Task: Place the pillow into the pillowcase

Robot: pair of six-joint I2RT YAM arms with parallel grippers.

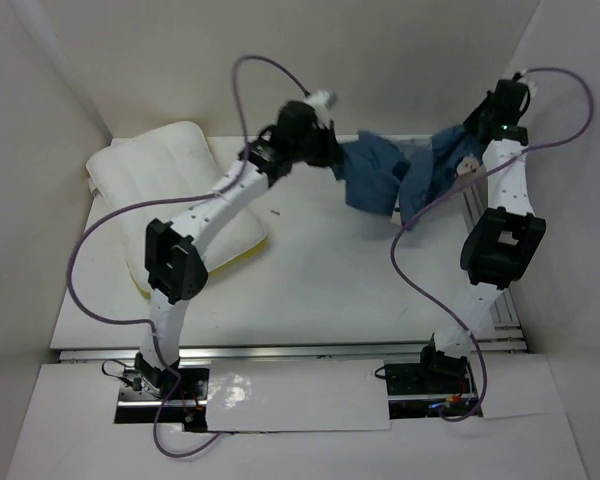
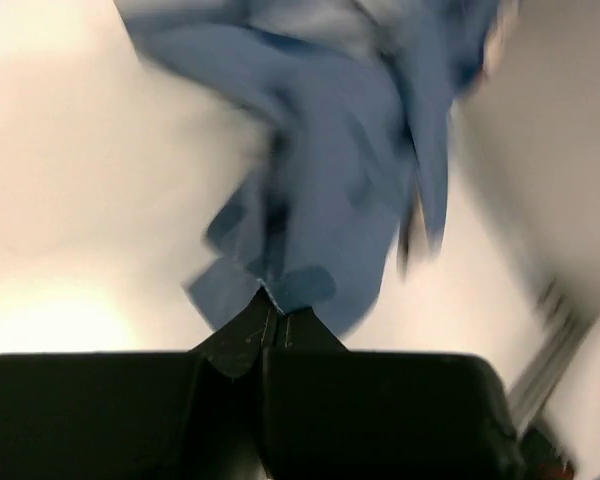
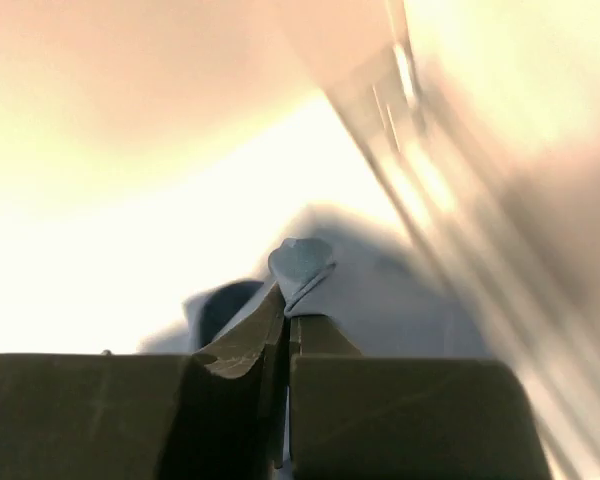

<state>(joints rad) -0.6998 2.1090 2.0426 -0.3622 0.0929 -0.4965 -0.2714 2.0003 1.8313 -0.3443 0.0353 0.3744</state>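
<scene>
One pillowcase (image 1: 380, 180), blue, bunched and sagging, strung between both claws over the far side of the worktop (image 1: 320, 290), right of centre. The folds droop lowest in the middle. A pale patch shows near its right end (print too blurred to read). Whether the lowest fold touches the surface, cannot tell.

Left claw (image 2: 272, 310): jaws pressed together on a pinch of the blue cloth at the sack's left end. In the left wrist view the fabric hangs away from the tips in loose, motion-blurred folds.

Right claw (image 3: 288, 305): jaws likewise closed tight, with a small tuft of blue cloth poking out past the tips. It grips the right end, close to the far right corner.

Pillow (image 1: 150, 170): white, lying flat at the far left of the worktop, well apart from the pillowcase. A thin yellow edge shows along its near right side. The left arm (image 1: 215, 215) crosses above its near right part.

Purple cables (image 1: 80, 270) loop from each arm. A metal rail (image 1: 300, 351) runs along the near edge, with the arm bases just on the near side of it.
</scene>
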